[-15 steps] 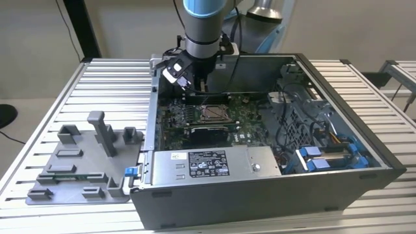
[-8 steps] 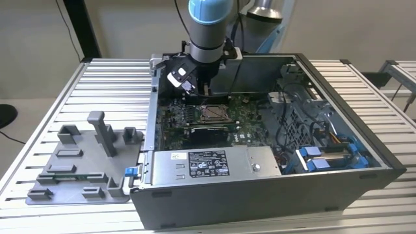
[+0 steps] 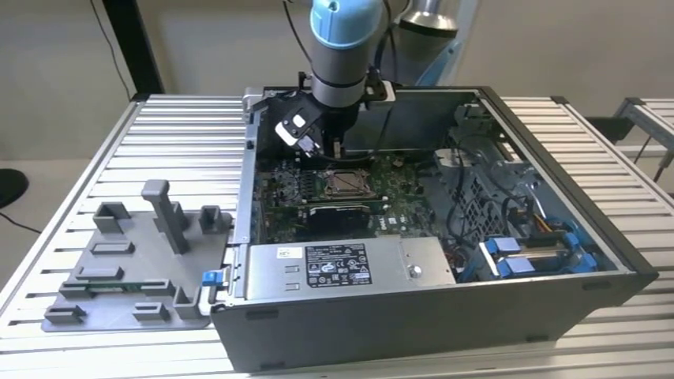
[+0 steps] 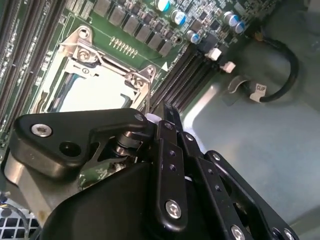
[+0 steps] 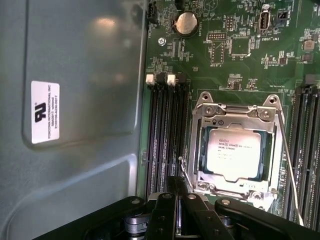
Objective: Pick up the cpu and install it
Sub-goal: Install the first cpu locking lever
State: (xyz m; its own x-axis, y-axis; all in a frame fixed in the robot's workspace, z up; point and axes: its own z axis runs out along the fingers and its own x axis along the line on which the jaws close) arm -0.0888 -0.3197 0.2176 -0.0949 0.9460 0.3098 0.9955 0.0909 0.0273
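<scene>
Cpu (image 5: 233, 153) seated in the motherboard socket (image 5: 202, 150), gripper (image 5: 176, 210) just beside it, empty, fingers together, inside the open computer case (image 3: 421, 316)

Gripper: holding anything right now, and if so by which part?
Nothing held, as far as shows. The cpu sits in the motherboard socket, apart from the gripper, which hangs beside the socket over the memory slots.

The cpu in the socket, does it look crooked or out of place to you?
Nothing stands out. In the first wrist view the cpu lies flat and square inside the socket frame, its edges parallel to the frame's. The gripper sits just beside the socket.
</scene>
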